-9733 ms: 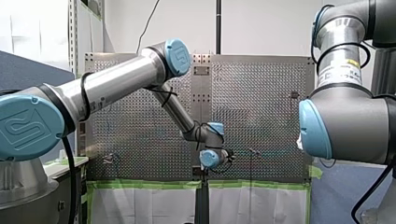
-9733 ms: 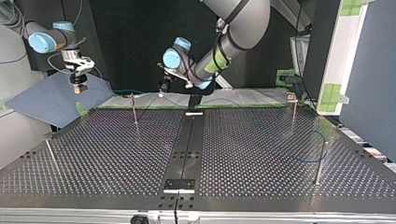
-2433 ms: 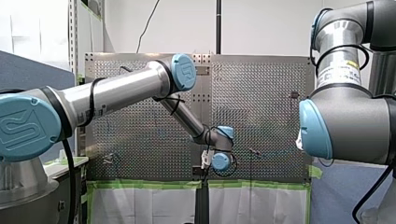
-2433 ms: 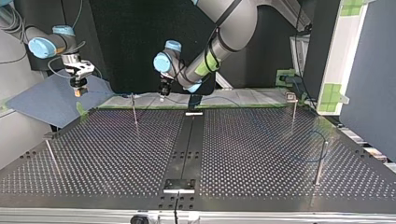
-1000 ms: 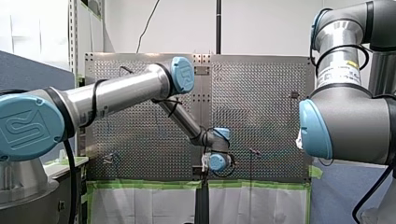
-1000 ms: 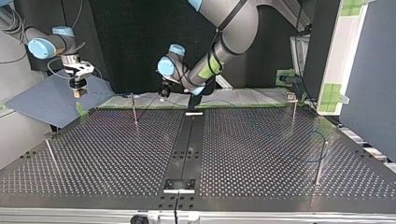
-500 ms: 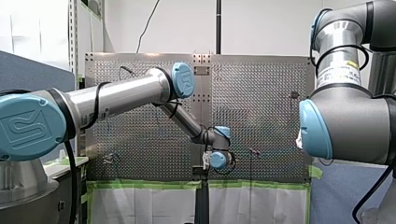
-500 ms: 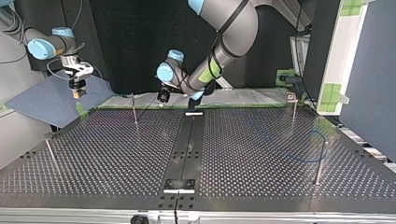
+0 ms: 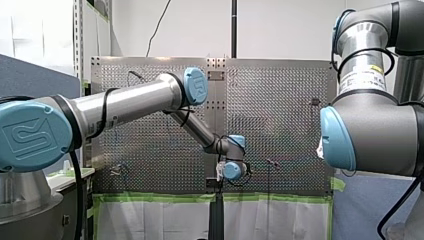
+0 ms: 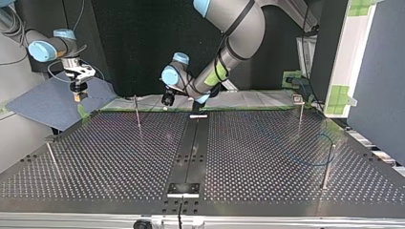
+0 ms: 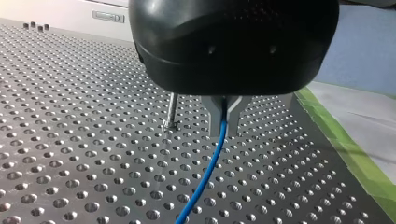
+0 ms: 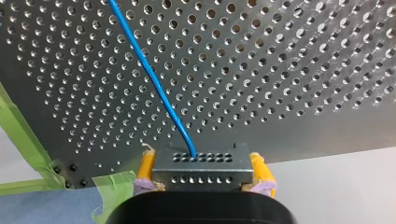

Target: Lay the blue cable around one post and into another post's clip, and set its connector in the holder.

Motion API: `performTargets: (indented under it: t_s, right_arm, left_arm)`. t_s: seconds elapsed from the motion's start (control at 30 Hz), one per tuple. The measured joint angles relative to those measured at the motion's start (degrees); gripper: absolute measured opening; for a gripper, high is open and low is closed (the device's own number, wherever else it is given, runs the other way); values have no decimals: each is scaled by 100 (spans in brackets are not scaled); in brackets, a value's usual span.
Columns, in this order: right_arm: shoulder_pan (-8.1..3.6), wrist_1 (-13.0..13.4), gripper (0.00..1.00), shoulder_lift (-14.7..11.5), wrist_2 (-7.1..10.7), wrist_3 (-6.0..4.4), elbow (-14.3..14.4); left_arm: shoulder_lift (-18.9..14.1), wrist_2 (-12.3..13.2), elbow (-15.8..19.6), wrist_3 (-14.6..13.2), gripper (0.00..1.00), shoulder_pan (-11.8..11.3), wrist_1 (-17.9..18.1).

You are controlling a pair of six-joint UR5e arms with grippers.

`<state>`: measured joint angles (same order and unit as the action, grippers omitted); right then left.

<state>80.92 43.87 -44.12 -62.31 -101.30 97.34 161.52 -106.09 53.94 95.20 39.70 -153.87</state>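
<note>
Counter: a dark perforated counter [image 10: 119, 157] is lying under both my arms, with a black strip [image 10: 191, 148] running down its middle.
Edging: green tape [image 9: 160, 197] is running along the edge nearest my arms, and a blue mat [image 10: 47, 102] is lying past the corner at the top view's left.
Room: a white wall [image 9: 280, 30] is standing beyond the counter in the front view.
Posts: four thin posts are standing upright in the top view: back left post [image 10: 137, 112], front left post [image 10: 51, 157], back right post [image 10: 301, 114], front right post [image 10: 327, 167].
Left fingers [image 10: 167, 101]: I am pinching the blue cable [image 11: 205, 172] with them closed on it, pointing down at the counter near the back left post.
Right fingers [image 10: 78, 95]: I am gripping the connector [image 12: 202, 165] between yellow pads [image 12: 146, 169], above the blue mat and off the counter.
Cable run: it is leaving the connector and crossing the counter. In the top view it is curving at the front right post; whether around it or beside it, I cannot tell.
Change: over nearly ten seconds my left fingers have been turning from a tilt to pointing straight down. My right fingers have been barely shifting.
</note>
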Motion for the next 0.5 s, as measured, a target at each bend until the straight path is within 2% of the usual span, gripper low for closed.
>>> performTargets:
  t_s: [0.03,0.07,0.1,0.13,0.17,0.2,0.27,0.3,0.33,0.5]
  right_arm:
    - [1,-3,0,1,-1,2,0]
    - [2,-9,0,0,-1,6,0]
    - [-1,-9,0,0,-10,7,-2]
    - [-3,-13,0,0,-5,10,-1]
    - [1,-17,0,-1,-1,16,-1]
    - [2,-20,0,0,-2,18,-2]
    - [10,-30,0,1,-1,26,-2]
    - [11,-31,0,1,-1,28,-2]
    - [15,-33,0,2,-1,29,-1]
    - [29,-42,0,1,-1,36,0]
  left_arm:
    - [-1,2,5,-6,16,-1,0]
    - [0,3,14,-15,29,0,2]
    - [1,-3,24,-22,29,-3,1]
    - [1,-2,36,-26,39,-6,8]
    - [0,2,52,-28,59,1,18]
    - [0,3,67,-27,59,6,26]
    - [-1,4,105,-14,90,18,44]
    - [-2,4,120,-4,90,24,50]
    - [-3,2,132,6,100,30,54]
    - [-10,-12,156,51,100,80,36]
